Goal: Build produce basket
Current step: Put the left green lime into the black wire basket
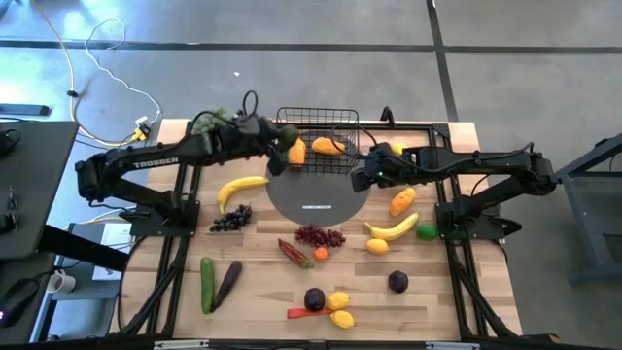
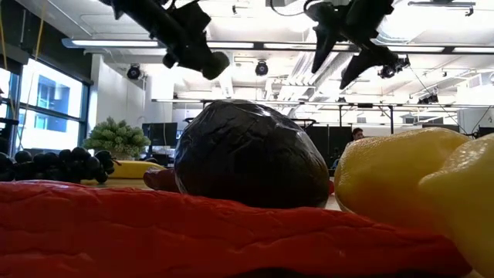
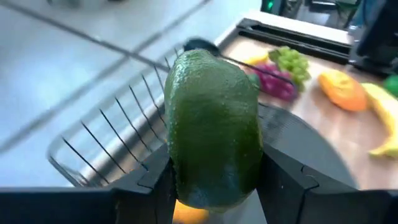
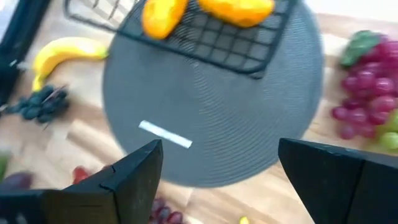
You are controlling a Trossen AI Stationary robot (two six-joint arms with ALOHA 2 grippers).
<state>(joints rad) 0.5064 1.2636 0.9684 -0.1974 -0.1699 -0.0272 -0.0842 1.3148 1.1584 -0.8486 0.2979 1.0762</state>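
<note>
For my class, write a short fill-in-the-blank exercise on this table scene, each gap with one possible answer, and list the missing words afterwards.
1. The left pincer is shut on a fruit whose colour is ____.
2. The basket already holds ____ orange pieces.
3. The right pincer hangs empty, its jaws ____, above the grey disc.
4. The basket stands partly on the grey ____.

Missing words: green; two; open; disc

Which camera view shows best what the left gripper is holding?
The left wrist view: a green avocado fills it, clamped in the left gripper over the basket. The high view shows only a small dark lump there; the low view shows just the arm; the right wrist view misses it.
</note>
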